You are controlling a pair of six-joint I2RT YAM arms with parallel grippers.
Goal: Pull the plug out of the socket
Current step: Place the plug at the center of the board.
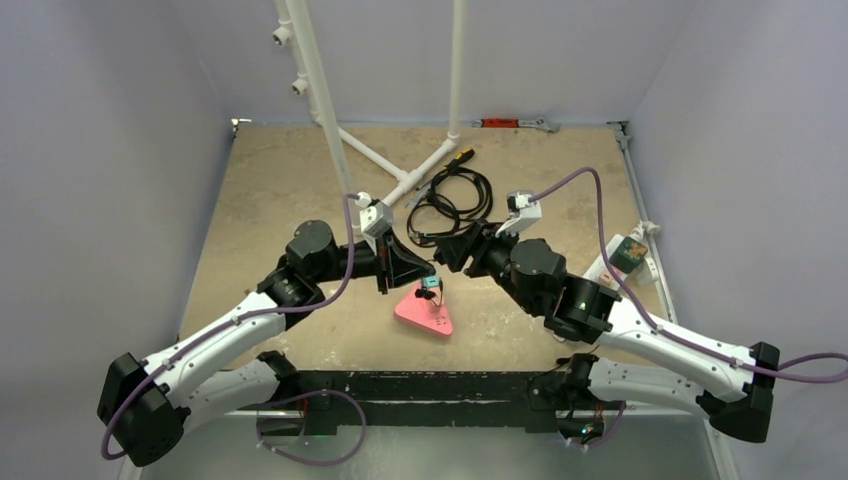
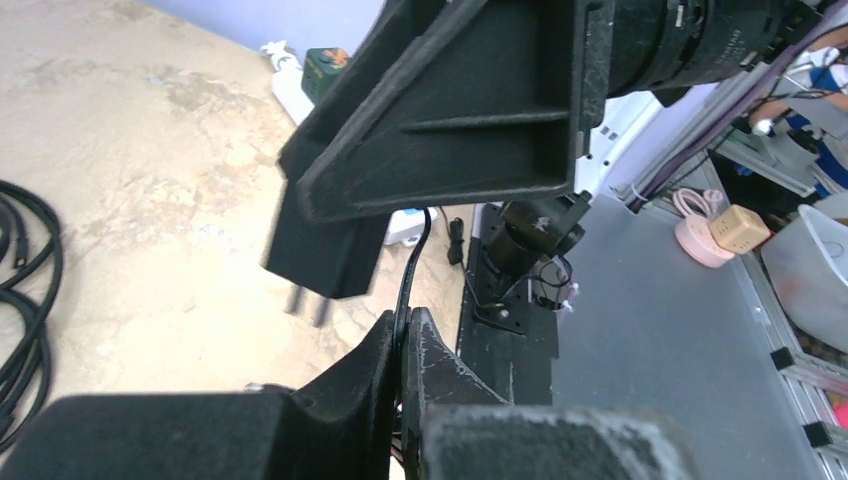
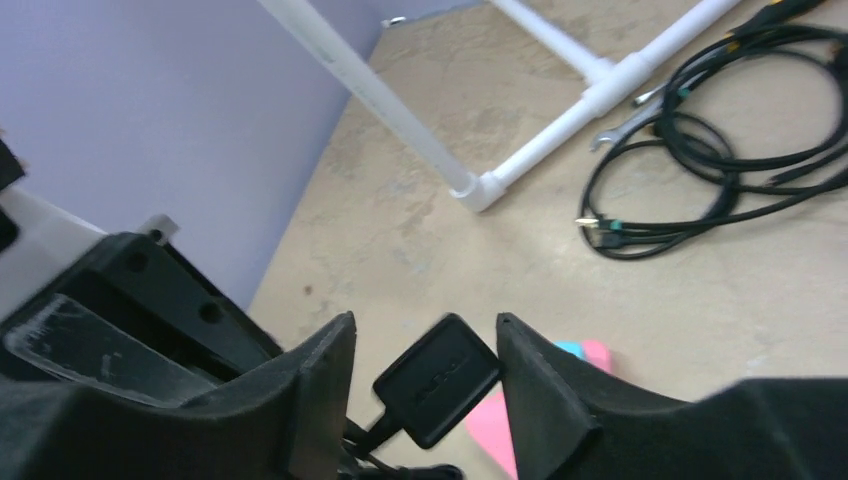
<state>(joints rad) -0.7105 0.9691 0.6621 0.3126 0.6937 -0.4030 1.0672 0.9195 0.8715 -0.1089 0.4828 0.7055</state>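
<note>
Left wrist: left tool (image 2: 405, 322) clamped on cord (image 2: 408, 270); right tool (image 3: 425, 325) parted around plug (image 3: 437, 380).

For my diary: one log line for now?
left tool: shut on thin black cable | right tool: open around black rectangular plug | prongs bare

The left arm (image 1: 215, 335) and the right arm (image 1: 660, 340) have white links between round black joints, a thin purple cable (image 1: 351, 245) looping along each, a small white camera box (image 1: 376, 217) at the wrist and black, rough, wedge-shaped jaws, and a green light (image 1: 583, 301) glows on the right one.
</note>
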